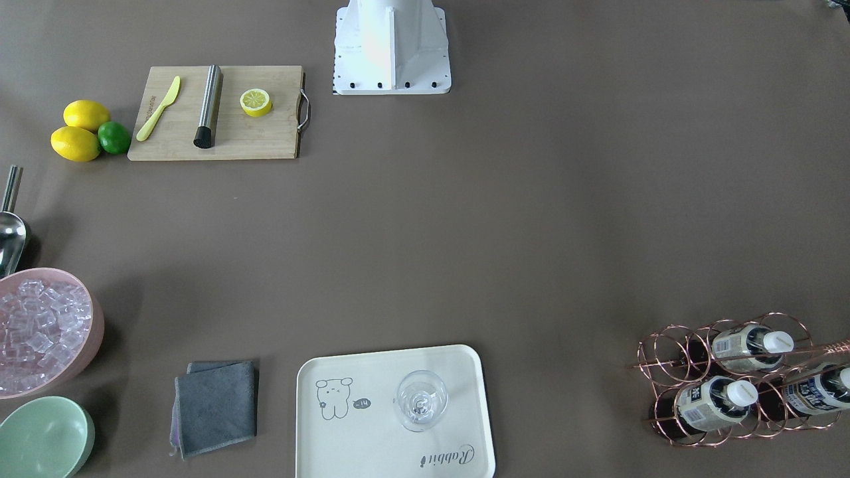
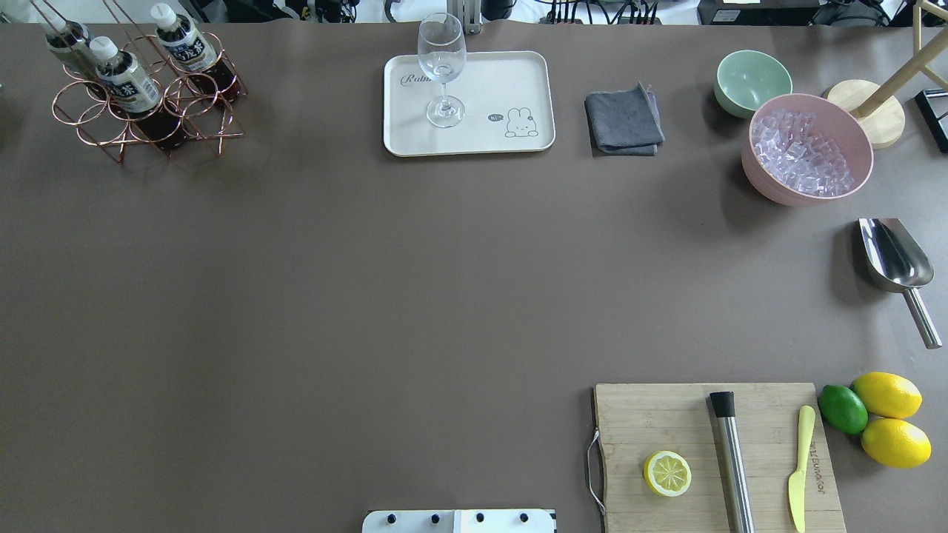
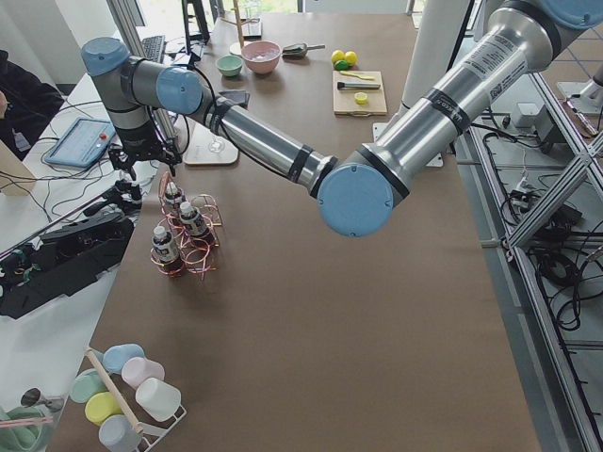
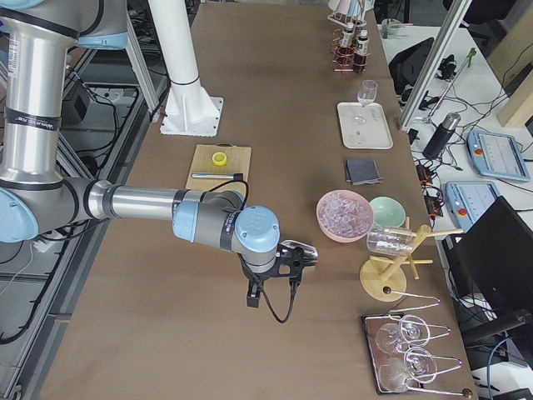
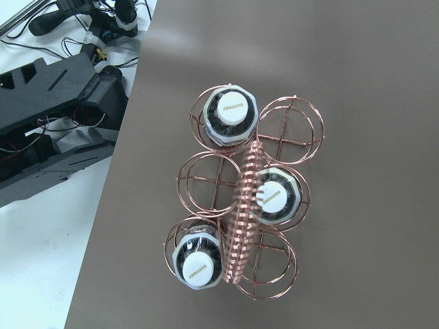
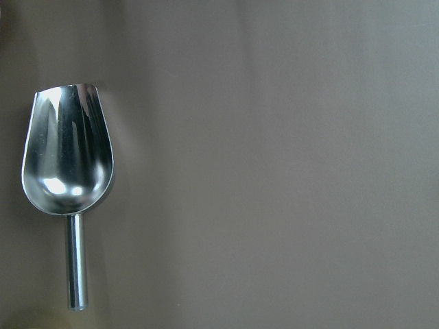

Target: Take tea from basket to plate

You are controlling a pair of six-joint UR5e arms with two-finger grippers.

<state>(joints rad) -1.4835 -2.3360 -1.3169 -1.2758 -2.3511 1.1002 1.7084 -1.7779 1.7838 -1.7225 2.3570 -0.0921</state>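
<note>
Three tea bottles with white caps stand in the copper wire basket, which sits at the table's far left corner in the overhead view. The left wrist view looks straight down on them and shows no fingers. In the exterior left view my left gripper hangs above the basket; it is open. The cream plate lies at the far middle with a wine glass on it. My right gripper hovers over a metal scoop; it is open too.
A pink bowl of ice, a green bowl and a grey cloth lie right of the plate. The cutting board carries a lemon half, a steel rod and a yellow knife, with lemons and a lime beside it.
</note>
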